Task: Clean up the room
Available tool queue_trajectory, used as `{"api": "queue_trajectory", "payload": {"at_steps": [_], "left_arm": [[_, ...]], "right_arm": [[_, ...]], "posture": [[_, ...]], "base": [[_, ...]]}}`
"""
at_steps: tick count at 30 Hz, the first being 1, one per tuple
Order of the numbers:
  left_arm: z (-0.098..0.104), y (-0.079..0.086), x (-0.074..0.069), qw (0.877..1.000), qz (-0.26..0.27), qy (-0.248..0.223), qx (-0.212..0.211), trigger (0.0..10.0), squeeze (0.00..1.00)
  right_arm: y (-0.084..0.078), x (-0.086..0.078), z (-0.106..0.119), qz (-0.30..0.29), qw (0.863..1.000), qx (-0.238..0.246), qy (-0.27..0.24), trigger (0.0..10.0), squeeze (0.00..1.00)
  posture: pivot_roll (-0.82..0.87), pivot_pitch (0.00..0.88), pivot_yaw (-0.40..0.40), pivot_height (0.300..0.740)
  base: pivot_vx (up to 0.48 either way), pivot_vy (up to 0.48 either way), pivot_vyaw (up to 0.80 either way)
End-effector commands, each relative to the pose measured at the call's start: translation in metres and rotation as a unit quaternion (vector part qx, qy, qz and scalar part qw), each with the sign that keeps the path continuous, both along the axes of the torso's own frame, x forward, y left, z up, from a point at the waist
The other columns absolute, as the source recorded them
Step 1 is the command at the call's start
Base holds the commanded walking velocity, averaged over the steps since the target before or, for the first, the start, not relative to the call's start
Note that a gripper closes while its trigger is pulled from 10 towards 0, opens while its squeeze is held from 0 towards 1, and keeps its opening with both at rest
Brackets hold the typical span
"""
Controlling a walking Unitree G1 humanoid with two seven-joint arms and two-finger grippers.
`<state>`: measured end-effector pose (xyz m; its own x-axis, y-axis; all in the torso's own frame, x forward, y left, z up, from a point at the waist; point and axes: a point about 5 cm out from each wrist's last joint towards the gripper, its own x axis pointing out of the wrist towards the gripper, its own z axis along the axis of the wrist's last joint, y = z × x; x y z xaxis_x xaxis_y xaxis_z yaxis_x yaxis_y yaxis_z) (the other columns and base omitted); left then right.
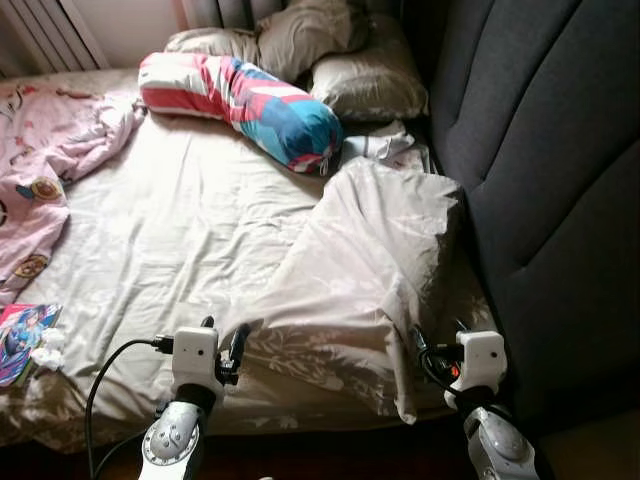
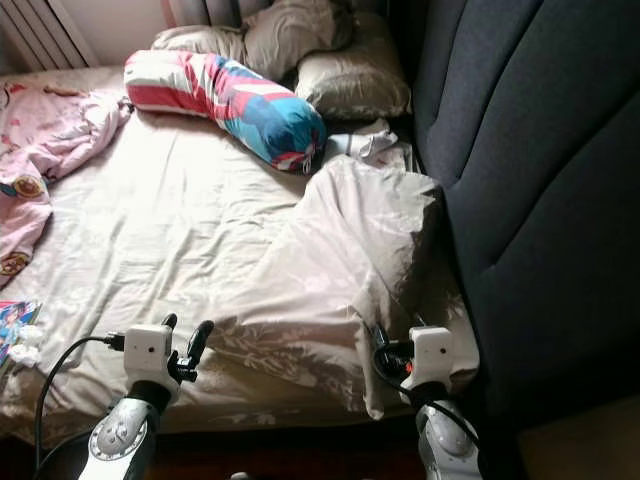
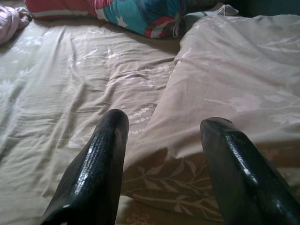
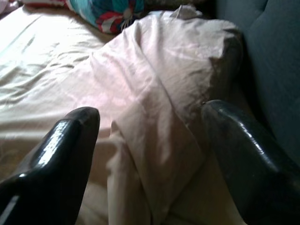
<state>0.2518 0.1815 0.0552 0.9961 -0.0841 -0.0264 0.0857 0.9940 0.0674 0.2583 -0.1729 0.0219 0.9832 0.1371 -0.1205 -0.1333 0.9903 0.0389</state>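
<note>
A rumpled beige duvet (image 1: 370, 260) lies folded over on the right half of the bed, on a beige sheet (image 1: 170, 240). Its near edge hangs at the bed's front, between my two grippers. My left gripper (image 1: 225, 335) hovers open at the front edge, its fingers (image 3: 105, 154) pointing at the duvet's leaf-printed hem (image 3: 173, 183). At the duvet's right corner my right gripper (image 1: 438, 335) is open too, with the folded cloth (image 4: 154, 140) lying beyond its fingers (image 4: 65, 145). Neither holds anything.
A red, white and blue bolster (image 1: 250, 95) lies across the head of the bed before two beige pillows (image 1: 370, 85). A pink blanket (image 1: 50, 150) is bunched at left. A colourful book (image 1: 20, 335) and crumpled tissue (image 1: 48, 350) sit at the left front. A dark grey padded panel (image 1: 550, 150) stands at right.
</note>
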Motion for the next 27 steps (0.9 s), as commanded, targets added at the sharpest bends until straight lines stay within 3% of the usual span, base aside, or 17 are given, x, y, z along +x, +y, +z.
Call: {"api": "queue_trajectory", "payload": {"at_steps": [1,13,18,27], "left_arm": [[-0.004,0.003,-0.003,1.000,0.004,0.015,0.000,10.0,0.00],[-0.003,0.002,-0.002,1.000,-0.001,0.016,0.003,10.0,0.00],[-0.002,0.001,-0.002,1.000,-0.006,0.017,0.004,10.0,0.00],[0.001,0.000,0.001,1.000,-0.013,0.015,0.004,10.0,0.00]], "right_arm": [[0.001,-0.004,-0.004,0.002,1.000,0.002,0.013,10.0,0.00],[0.004,-0.005,-0.012,0.004,0.999,0.006,0.037,10.0,0.00],[0.005,-0.001,-0.015,0.008,0.999,0.005,0.045,10.0,0.00],[0.013,0.019,-0.007,0.027,0.998,0.018,0.051,10.0,0.00]], "posture": [[-0.10,0.177,0.035,0.710],[-0.09,0.174,0.040,0.640],[-0.08,0.172,0.043,0.640],[-0.07,0.164,0.052,0.640]], "base": [[0.000,0.000,0.00],[0.000,0.000,0.00],[0.000,0.000,0.00],[0.000,0.000,0.00]]}}
